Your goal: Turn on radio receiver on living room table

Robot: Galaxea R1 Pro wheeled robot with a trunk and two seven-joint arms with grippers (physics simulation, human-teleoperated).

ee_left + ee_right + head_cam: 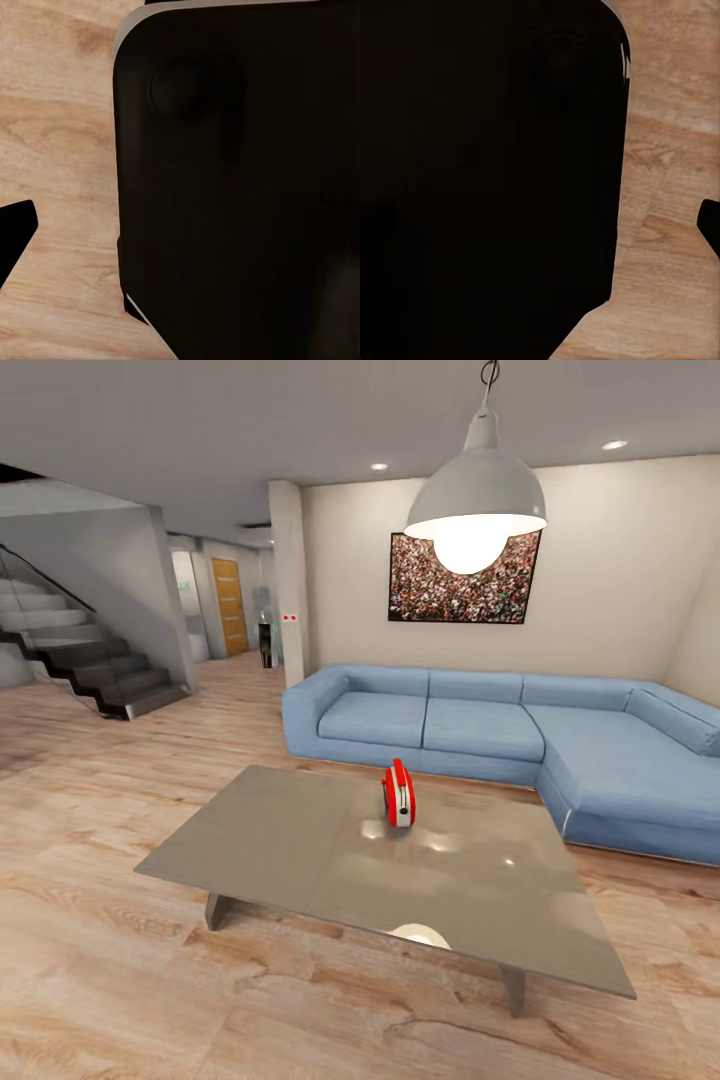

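We see the small red radio receiver (398, 794) standing edge-on, white stripe toward us, near the middle of the glossy grey worktop (300, 840) before the blue sofa (480, 725), its dial hidden, and we cannot tell either gripper's opening.

One red radio receiver (398, 794) on one low grey table (270, 840). One blue L-shaped sofa (500, 735), one framed crowd photo (463, 582), one hanging lamp (477, 500), one staircase (85, 660), two ceiling spotlights (379, 466).
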